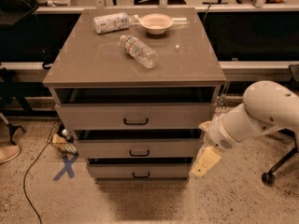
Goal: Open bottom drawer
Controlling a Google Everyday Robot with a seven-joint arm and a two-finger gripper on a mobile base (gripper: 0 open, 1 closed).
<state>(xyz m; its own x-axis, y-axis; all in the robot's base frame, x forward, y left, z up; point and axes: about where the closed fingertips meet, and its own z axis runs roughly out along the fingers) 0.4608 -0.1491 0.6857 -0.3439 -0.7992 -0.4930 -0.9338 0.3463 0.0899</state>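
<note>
The cabinet has three grey-beige drawers. The bottom drawer is the lowest, with a shallow front and a small black bar handle. Its front sits set back under the middle drawer, which is under the top drawer. My white arm reaches in from the right. My gripper hangs just right of the cabinet's lower right corner, level with the gap between the middle and bottom drawers, apart from the handle.
Two plastic bottles and a white bowl lie on the cabinet top. A blue X mark and a cable are on the floor at left. A chair wheel stands at right.
</note>
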